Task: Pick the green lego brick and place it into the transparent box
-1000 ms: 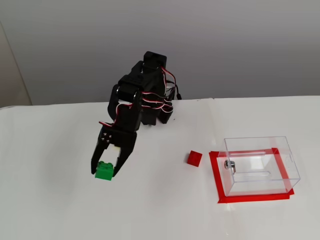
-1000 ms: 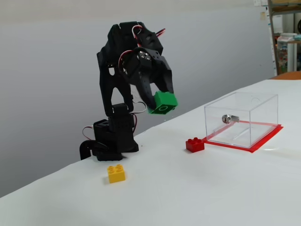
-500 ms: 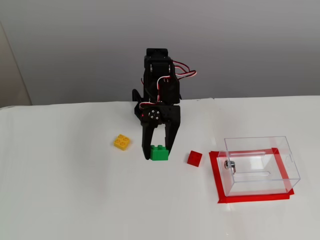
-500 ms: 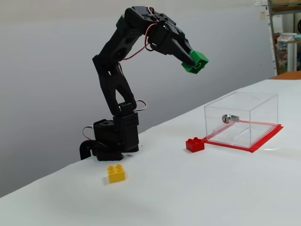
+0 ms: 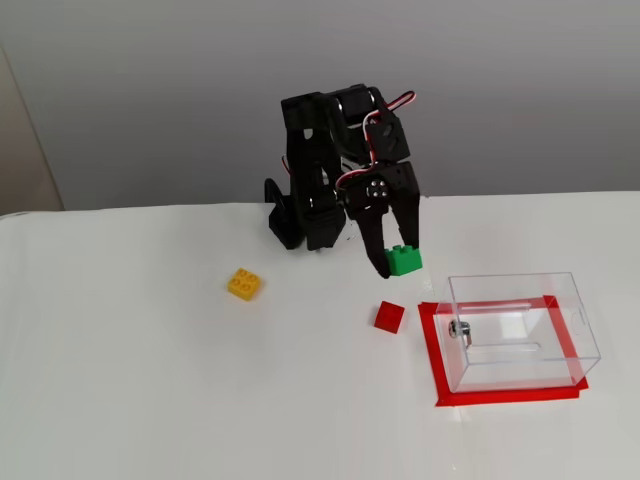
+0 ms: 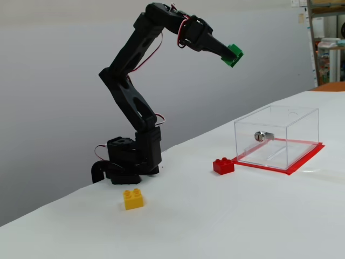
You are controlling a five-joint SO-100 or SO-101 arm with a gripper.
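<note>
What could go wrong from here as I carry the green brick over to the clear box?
1. The green lego brick sits at the very tips of the gripper, high above the table; a slip would send it bouncing away.
2. It is not yet over the transparent box; releasing now would likely drop it near the red brick.
3. Descending early could knock the box's near wall.

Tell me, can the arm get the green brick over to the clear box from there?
Probably yes. The gripper holds the green brick high up, and nothing stands between it and the clear box.
</note>
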